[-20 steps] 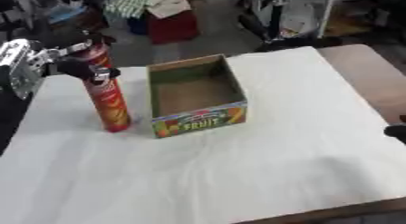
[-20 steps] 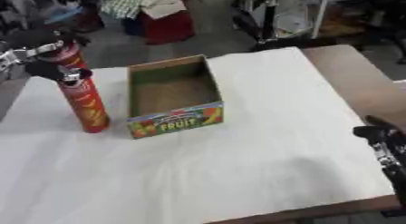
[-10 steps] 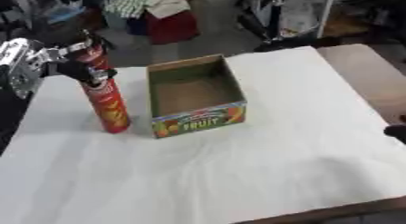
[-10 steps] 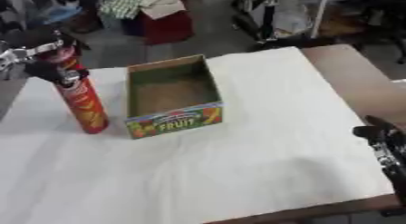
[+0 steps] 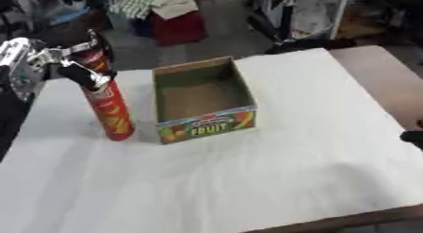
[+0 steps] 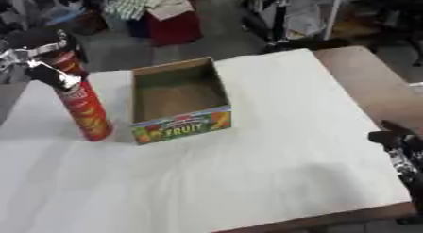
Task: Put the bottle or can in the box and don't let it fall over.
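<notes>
The tall red can is standing upright on the white-covered bench, long axis vertical, just left of the open box, with the left hand curling around its top. The right eye view is showing more of the right hand near the bench's right edge; whether its fingers are apart or together cannot be told.

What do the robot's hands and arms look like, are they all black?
Not all black. The left hand mixes shiny silver metal parts with black fingers, and its arm is bulky, silver and black. The right hand looks black, with a paler, ribbed-looking strip along the wrist below it. I can't make out any cables or markings.
</notes>
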Robot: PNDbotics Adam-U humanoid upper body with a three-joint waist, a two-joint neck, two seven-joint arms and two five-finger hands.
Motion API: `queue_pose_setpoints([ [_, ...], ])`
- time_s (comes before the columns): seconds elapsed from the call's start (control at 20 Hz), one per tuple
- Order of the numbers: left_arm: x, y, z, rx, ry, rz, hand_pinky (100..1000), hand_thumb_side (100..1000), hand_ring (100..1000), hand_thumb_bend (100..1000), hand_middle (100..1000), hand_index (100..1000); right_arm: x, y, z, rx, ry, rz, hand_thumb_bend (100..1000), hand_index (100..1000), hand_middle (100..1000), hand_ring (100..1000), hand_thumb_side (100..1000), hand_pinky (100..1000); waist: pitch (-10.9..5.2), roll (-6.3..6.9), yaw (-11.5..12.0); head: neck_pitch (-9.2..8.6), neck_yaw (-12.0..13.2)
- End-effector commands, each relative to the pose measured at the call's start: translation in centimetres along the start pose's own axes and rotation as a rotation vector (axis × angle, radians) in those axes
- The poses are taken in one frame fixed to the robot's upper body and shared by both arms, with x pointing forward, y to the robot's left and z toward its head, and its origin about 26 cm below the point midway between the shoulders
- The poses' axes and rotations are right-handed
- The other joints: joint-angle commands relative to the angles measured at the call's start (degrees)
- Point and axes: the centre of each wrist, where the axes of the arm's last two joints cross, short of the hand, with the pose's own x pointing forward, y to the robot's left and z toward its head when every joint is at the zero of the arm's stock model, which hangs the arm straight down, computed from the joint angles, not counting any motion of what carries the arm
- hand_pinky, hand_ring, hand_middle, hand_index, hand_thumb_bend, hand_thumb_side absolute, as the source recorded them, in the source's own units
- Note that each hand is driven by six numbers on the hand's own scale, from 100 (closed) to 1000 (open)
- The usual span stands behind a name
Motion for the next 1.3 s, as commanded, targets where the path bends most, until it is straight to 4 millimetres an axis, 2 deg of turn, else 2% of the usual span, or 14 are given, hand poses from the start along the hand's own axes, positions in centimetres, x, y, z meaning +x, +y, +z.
queue_pose_setpoints([
  [0.05,-0.9,1.1,0.9,0.020,0.025,-0.010,233,286,255,100,324,653,0.6,-0.3,-0.5,0.001,-0.026,0.006,100,889,706,819,670,985,-0.42,-0.27,0.0,-0.31,0.2],
  [0.3,-1.2,2.5,1.6,0.073,0.041,-0.011,213,291,240,100,312,648,0.6,-0.4,-0.5,-0.001,-0.026,0.004,100,890,706,818,674,986,-0.49,-0.27,-0.1,-0.27,0.2],
  [0.65,-0.9,7.2,2.5,0.266,0.072,-0.015,197,307,226,100,308,647,0.6,-0.3,-0.6,-0.001,-0.025,0.004,100,890,706,818,675,986,-0.64,-0.24,-0.2,-0.05,0.1],
  [0.8,-0.3,8.4,2.5,0.345,0.064,-0.009,192,316,221,100,303,646,0.6,-0.3,-0.5,-0.001,-0.024,0.004,100,890,706,818,675,986,-0.73,-0.18,-0.3,-0.04,0.1],
  [1.05,2.2,9.3,0.6,0.422,-0.019,-0.013,192,317,226,100,304,646,0.6,-0.2,-0.7,0.010,-0.026,0.000,100,890,706,818,675,986,-0.80,-0.25,-0.7,-0.09,0.7],
  [1.3,4.7,8.5,-1.7,0.451,-0.102,-0.009,194,335,229,100,309,651,0.8,0.1,-1.0,0.023,-0.037,-0.006,100,890,706,818,674,986,-0.63,-0.31,-1.8,-0.38,1.3],
])
